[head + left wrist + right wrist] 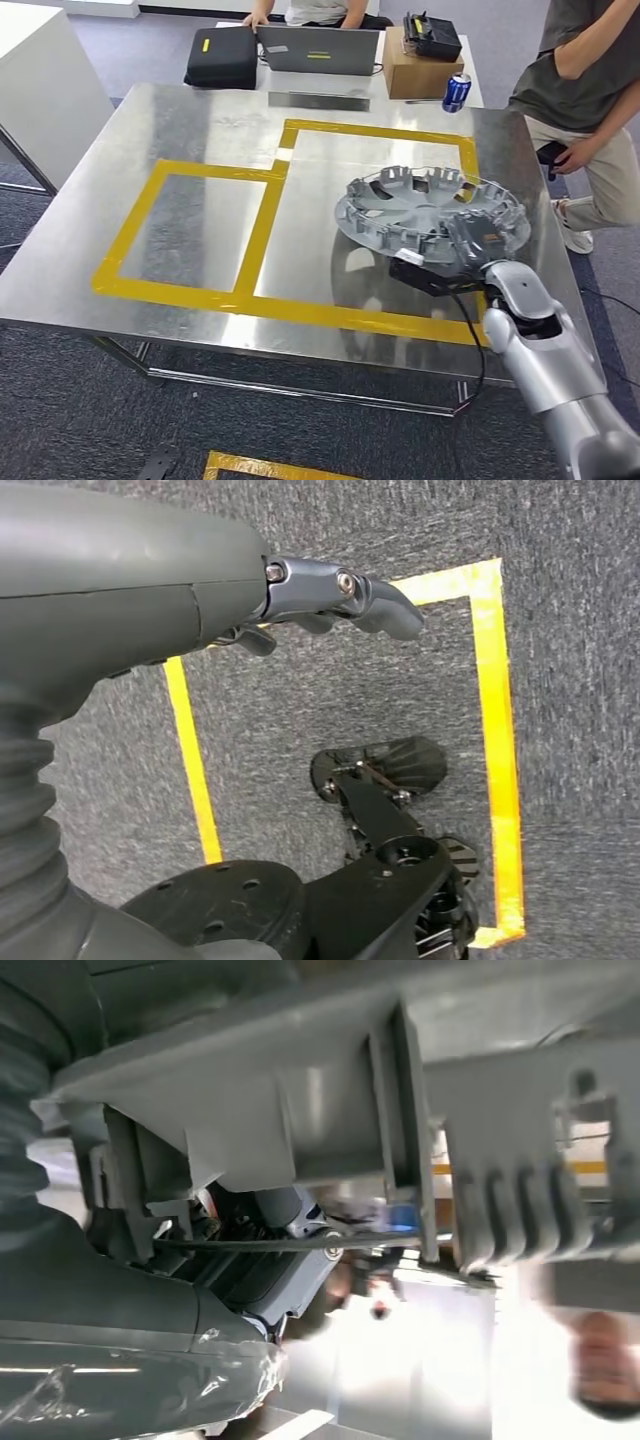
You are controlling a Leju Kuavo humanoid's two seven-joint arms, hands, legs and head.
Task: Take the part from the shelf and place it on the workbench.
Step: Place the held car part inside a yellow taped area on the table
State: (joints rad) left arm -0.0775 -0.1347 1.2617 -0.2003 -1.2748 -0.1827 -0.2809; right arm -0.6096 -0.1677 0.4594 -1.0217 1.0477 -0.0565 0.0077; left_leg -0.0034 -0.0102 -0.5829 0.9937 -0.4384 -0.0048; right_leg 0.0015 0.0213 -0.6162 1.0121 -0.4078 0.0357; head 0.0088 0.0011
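The part is a grey round wheel cover (423,205) with its ribbed inner side up. My right hand (472,245) grips its near right rim and holds it tilted just above the steel workbench (204,125), over the right yellow-taped square (377,130). In the right wrist view the cover's ribbed rim (483,1140) lies close against my right hand (226,1290). My left hand (332,595) hangs beside my body over grey carpet, fingers slightly curled, holding nothing.
A second taped square (181,230) marks the bench's left half. Behind the bench a desk carries a laptop (317,50), a black case (221,57), a cardboard box (419,65) and a blue can (456,92). One person (596,110) crouches at the right; another sits behind the laptop.
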